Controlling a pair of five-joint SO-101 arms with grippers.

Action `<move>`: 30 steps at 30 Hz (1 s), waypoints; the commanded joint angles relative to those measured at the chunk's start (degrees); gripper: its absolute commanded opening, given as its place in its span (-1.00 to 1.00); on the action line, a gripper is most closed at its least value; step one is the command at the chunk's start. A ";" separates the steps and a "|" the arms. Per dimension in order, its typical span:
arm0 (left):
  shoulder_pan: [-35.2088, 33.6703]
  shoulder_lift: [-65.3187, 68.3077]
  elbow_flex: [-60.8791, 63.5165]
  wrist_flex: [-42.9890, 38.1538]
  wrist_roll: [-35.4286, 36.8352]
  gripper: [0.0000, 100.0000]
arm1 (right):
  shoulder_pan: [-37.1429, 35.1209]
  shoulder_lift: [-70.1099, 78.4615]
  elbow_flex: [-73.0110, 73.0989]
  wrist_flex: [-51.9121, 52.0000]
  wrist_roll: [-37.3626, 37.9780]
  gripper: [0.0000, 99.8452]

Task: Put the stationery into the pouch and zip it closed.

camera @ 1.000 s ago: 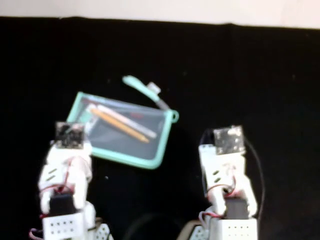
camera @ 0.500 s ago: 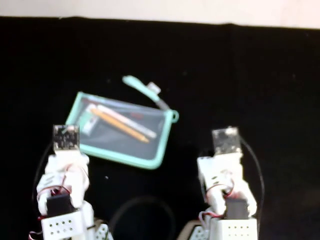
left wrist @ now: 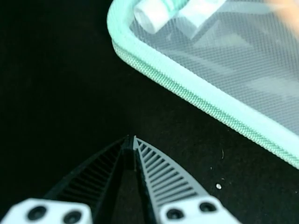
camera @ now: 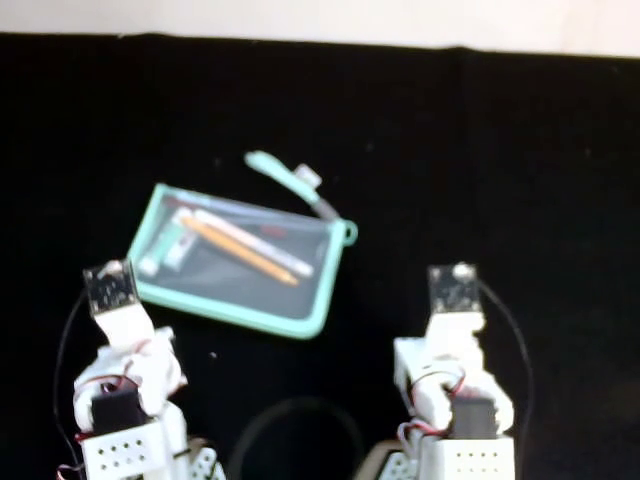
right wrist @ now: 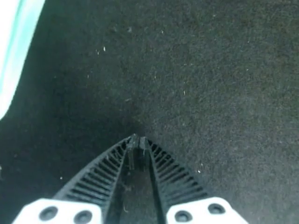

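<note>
A teal-edged mesh pouch lies flat on the black table, left of centre, with an orange pencil, a white pen and a small eraser showing through its mesh. Its teal strap trails off the far corner. My left gripper is shut and empty, just off the pouch's near left corner. My right gripper is shut and empty over bare cloth, to the right of the pouch's edge. In the high view both arms sit folded back near the front edge.
A black cable loops on the table between the two arm bases. A pale wall runs along the far edge of the black cloth.
Both arms have drawn back toward their bases. The left arm's wrist has come off the pouch's near left corner. The pouch has not moved.
</note>
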State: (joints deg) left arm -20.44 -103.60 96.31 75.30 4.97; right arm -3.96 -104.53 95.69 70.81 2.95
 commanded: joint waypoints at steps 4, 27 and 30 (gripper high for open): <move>-0.48 -0.22 0.84 0.35 0.53 -0.98 | 0.75 -0.48 7.96 0.48 0.70 -0.99; -0.48 -0.22 0.84 0.35 0.44 -0.98 | 4.79 -0.48 7.96 0.48 0.79 -0.99; -0.48 -0.22 0.84 0.35 0.44 -0.98 | 4.79 -0.48 7.96 0.48 0.79 -0.99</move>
State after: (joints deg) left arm -20.44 -103.60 96.31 75.38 4.97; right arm 0.44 -104.53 95.69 70.99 3.12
